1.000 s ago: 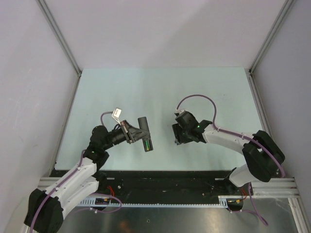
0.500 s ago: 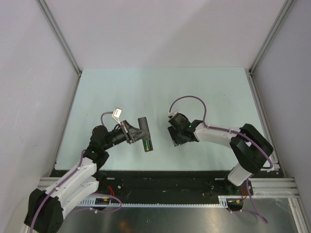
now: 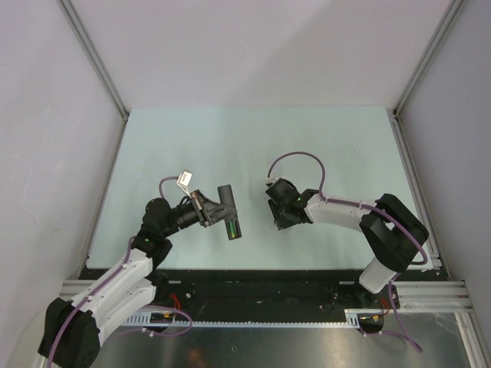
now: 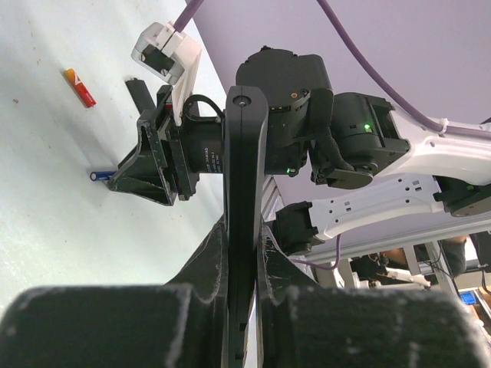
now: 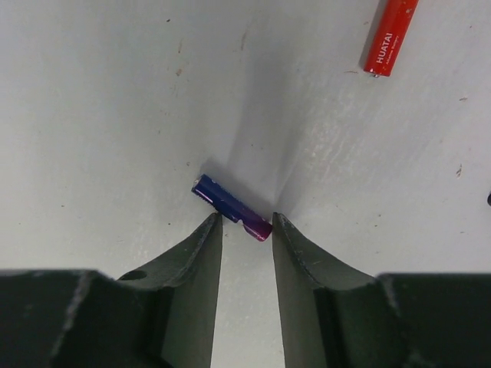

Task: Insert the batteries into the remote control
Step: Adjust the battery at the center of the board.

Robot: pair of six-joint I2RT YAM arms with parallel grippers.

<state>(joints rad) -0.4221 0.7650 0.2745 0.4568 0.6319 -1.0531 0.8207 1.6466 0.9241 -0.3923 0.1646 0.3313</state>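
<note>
The pale green worktop (image 3: 253,146) carried two loose batteries. The left claw (image 4: 242,257) was pressed tight on the black remote control (image 4: 244,169), holding it off the worktop toward the near edge, left of the middle. The right claw (image 5: 246,218), partly spread, stood low right of the middle, its tips straddling one end of a blue-purple battery (image 5: 230,207) lying flat. A red battery (image 5: 390,36) lay near it, apart. A green battery (image 3: 231,228) showed in the remote's back.

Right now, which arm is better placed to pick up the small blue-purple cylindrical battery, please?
Right: the right tool flanks one end of the blue-purple battery, while the left tool is shut on the slim black remote control.
</note>
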